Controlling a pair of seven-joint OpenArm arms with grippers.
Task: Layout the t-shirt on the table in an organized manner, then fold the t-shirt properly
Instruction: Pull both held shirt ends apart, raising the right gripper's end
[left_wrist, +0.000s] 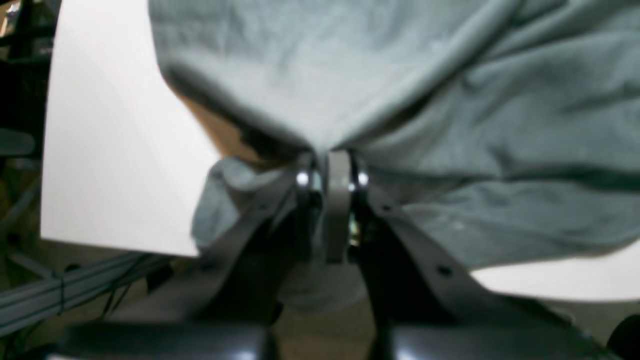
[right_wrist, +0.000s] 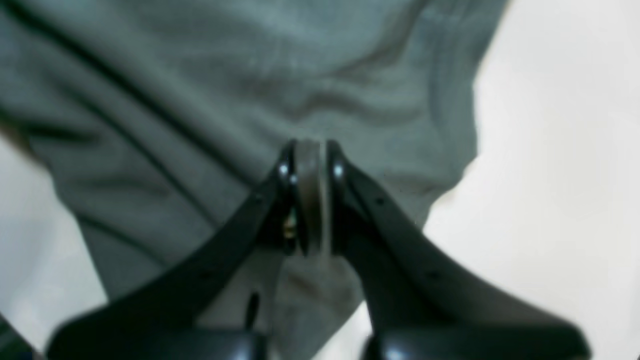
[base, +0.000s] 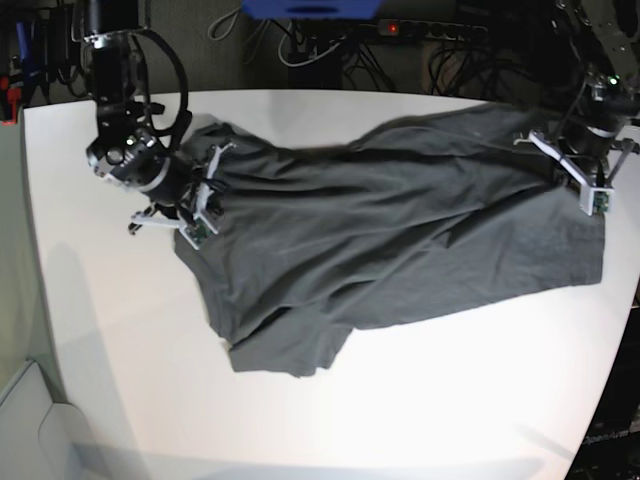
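Layout stage only, no fold made. Dark charcoal-grey short-sleeved cloth t-shirt (base: 390, 240) lies stretched diagonally across large white matte table (base: 330, 420), rumpled, ridges running end to end, one corner bunched towards the near edge. Left gripper (left_wrist: 332, 167) is clenched on a shirt edge at base view's right; right gripper (right_wrist: 310, 157) is empty above the cloth at the other end. Left to do, judging: pull flat, square up, then all the folds.

The t-shirt (base: 400, 230) lies on the table (base: 130, 330), held only by my left fingers. Ahead of my left fingers (left_wrist: 304, 180) it spreads rightward; beyond my right fingers (right_wrist: 336, 170) it runs leftward.
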